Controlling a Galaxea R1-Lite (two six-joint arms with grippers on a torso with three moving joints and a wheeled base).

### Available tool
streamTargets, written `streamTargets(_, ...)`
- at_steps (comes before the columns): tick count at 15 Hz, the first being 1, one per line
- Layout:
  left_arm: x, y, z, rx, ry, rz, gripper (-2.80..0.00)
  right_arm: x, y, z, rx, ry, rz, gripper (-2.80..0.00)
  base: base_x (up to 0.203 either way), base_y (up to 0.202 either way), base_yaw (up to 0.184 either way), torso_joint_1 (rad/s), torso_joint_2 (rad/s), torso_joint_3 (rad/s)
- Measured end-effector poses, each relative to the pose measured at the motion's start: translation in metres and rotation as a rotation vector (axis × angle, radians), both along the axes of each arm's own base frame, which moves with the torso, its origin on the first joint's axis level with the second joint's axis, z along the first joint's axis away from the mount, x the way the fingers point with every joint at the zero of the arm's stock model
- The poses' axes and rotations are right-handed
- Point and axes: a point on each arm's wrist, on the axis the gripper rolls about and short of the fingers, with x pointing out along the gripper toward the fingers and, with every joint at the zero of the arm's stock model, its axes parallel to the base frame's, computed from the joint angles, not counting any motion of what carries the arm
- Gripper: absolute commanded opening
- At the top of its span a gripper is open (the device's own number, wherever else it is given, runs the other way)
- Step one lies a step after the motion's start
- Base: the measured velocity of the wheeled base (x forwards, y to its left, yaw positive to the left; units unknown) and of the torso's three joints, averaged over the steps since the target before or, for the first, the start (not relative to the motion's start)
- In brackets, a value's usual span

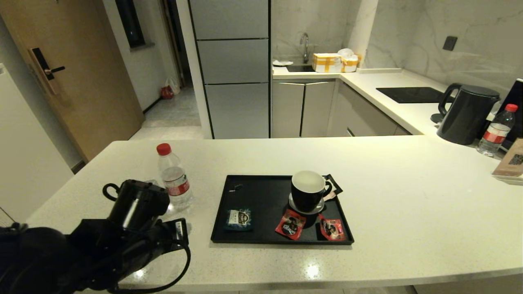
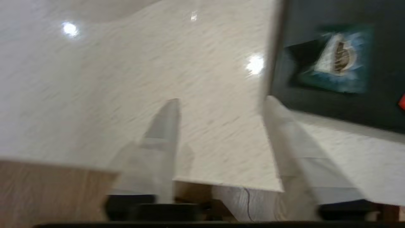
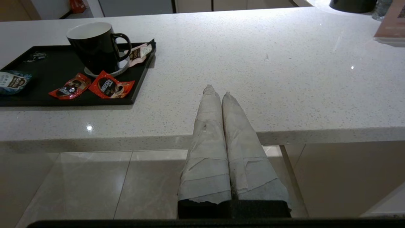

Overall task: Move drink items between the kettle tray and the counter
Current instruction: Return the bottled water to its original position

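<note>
Counter (image 1: 388,196) with tray (image 1: 261,196), bottle (image 1: 173,177)

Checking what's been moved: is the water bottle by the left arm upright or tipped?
Upright. The water bottle stands on the counter, red cap up, outside the kettle tray.

In the left wrist view we see the teal sachet (image 2: 335,60) only as a smear, its print unreadable. The tray (image 2: 348,104) runs off the picture's edge. From the head, the left arm hides its own gripper.
</note>
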Motion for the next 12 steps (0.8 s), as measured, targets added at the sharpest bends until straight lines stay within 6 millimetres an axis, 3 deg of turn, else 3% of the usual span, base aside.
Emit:
streamTargets(3, -0.003, 0.016, -0.003, 0.004, 0.011, 0.052, -2.80, 0.000, 0.000, 0.000, 0.000, 0.000, 0.000, -2.80, 0.000, 0.000, 0.000, 0.000, 0.00, 0.000)
streamTargets(8, 0.012, 0.018, -0.011, 0.005, -0.013, 0.077, -2.80, 0.000, 0.000, 0.000, 0.000, 0.000, 0.000, -2.80, 0.000, 0.000, 0.000, 0.000, 0.00, 0.000)
streamTargets(12, 0.041, 0.018, -0.025, 0.045, 0.007, 0.088, -2.80, 0.000, 0.000, 0.000, 0.000, 0.000, 0.000, -2.80, 0.000, 0.000, 0.000, 0.000, 0.00, 0.000)
